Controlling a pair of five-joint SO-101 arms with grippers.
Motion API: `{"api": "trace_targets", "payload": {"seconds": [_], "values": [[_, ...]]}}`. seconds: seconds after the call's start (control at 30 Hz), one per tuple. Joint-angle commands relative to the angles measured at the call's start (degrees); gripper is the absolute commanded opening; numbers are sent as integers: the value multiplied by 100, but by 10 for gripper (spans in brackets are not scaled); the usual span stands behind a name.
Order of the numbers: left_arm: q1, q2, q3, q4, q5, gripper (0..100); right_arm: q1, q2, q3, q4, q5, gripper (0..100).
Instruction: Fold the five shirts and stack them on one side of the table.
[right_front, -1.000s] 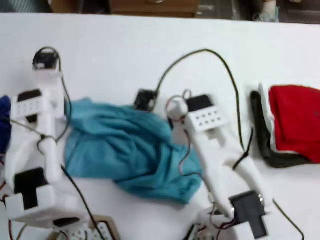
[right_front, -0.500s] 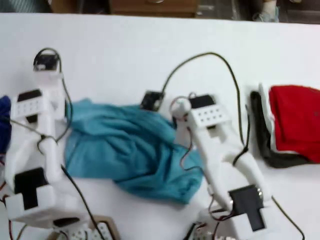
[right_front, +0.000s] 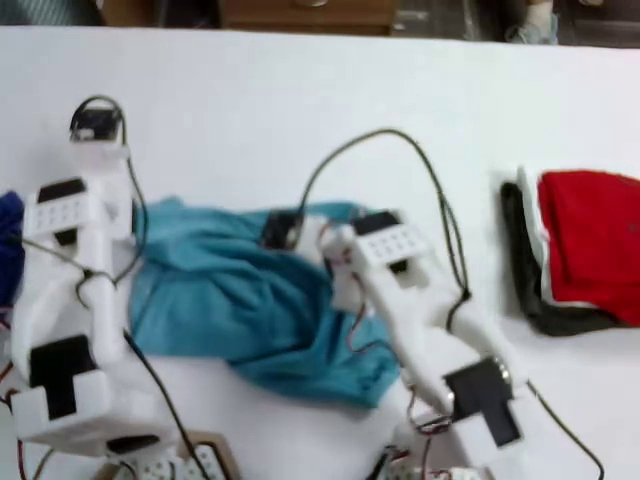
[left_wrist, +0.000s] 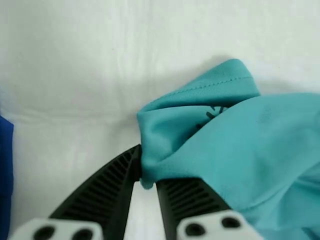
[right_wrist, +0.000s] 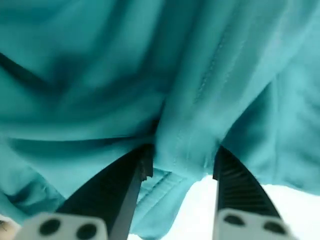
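Your right gripper (right_wrist: 182, 155) has swung toward 9 o'clock since a second ago, dragging the 2 o'clock edge of the teal shirt (right_front: 230, 290) up and over with it. Its jaws sit fairly far apart, clamped on a thick fold of that cloth. Your left gripper (left_wrist: 145, 170) is at the shirt's 10 o'clock corner, jaws narrow, pinching the hemmed edge. The shirt lies crumpled at the middle of the table (right_front: 300, 90), between your two arms. At 3 o'clock a folded red shirt (right_front: 590, 240) rests on a dark shirt (right_front: 520, 270). A blue shirt (right_front: 8, 250) shows at the 9 o'clock edge.
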Motion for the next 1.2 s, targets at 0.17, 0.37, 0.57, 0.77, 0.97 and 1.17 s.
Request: {"api": "trace_targets", "payload": {"seconds": [0.17, 0.37, 0.57, 0.77, 0.97, 1.17], "values": [[70, -35, -75, 0, -44, 22, 22, 971, -281, 75, 26, 135], [79, -26, -75, -202, -44, 22, -22, 251, -563, 1218, 35, 102], [88, -18, -66, -246, -44, 22, -48, -1235, -782, 1851, 0, 111], [88, -18, -66, -246, -44, 22, -374, -1719, -422, 2097, -9, 181], [88, -18, -66, -246, -44, 22, -154, -1719, -404, 1508, -18, 181], [88, -18, -66, -246, -44, 22, 66, -1024, -255, 734, -352, 180]]}}
